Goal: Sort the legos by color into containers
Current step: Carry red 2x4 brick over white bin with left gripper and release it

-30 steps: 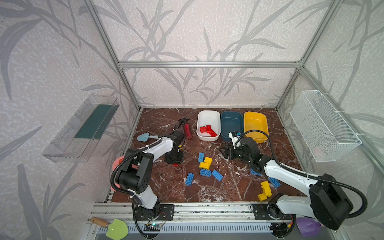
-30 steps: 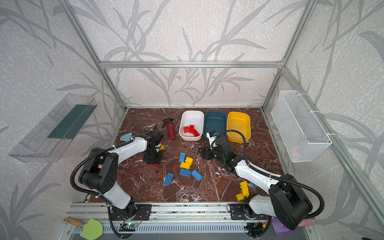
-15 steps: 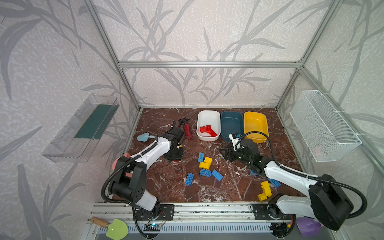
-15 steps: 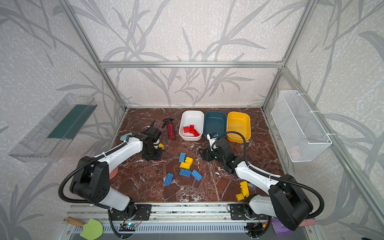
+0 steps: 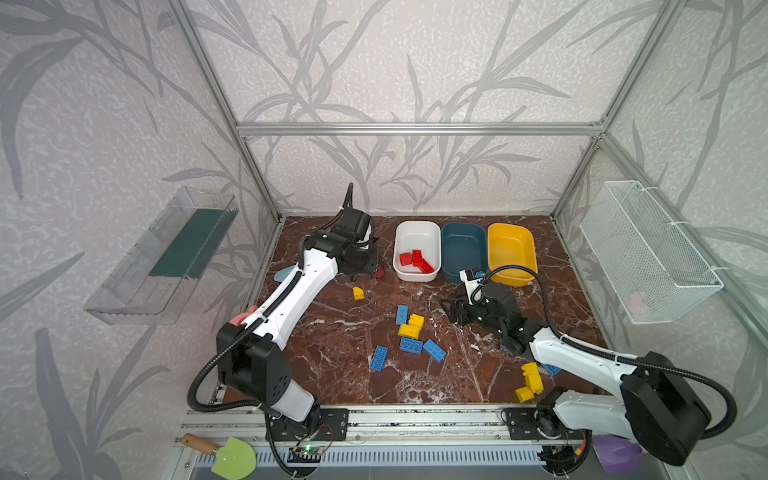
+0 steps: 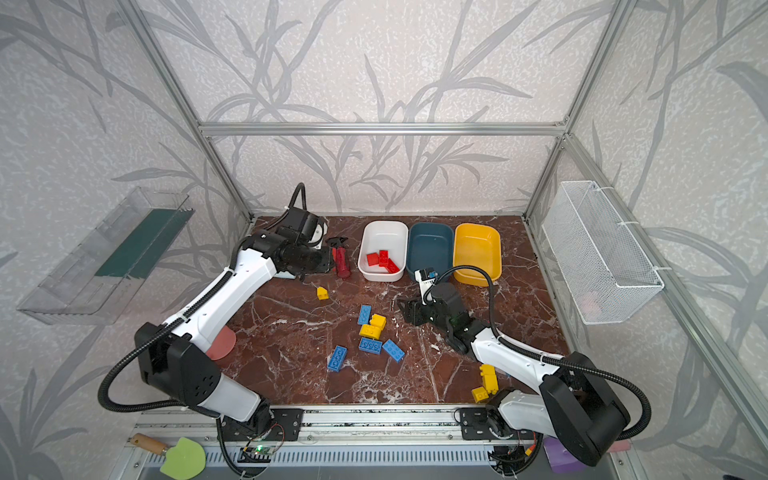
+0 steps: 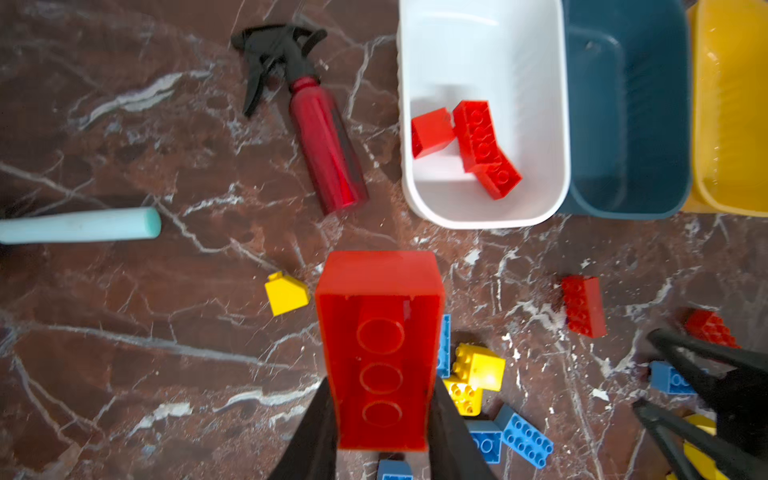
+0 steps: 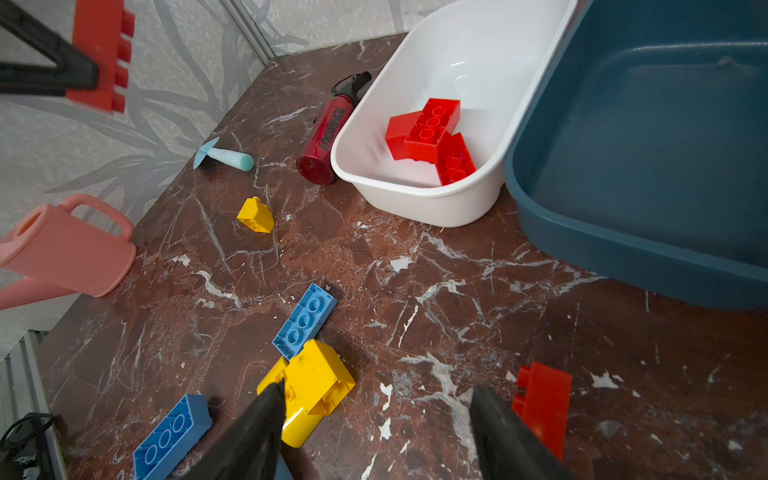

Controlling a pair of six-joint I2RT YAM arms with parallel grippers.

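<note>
Tubs stand three abreast at the worktop's back in both top views, white tub holding three red bricks; left wrist view, left gripper clamped on a lone red brick; right wrist view, right gripper spread wide, empty, spray bottle lettering unreadable.

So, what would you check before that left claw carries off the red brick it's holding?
1. Grip: left gripper shut on the long red studded plastic brick: ok.
2. Height: brick hangs clear above the marble table: ok.
3. Target: white rounded plastic tub holds only three red bricks, with room left: ok.
4. Path: dark-red spray bottle with black trigger lies flat beside the tub, probably below the brick's way: ok.
5. Right gripper open, low over the table, apart from the tub: ok.
6. How firmly the brick sits in the jaws: cannot tell.
</note>
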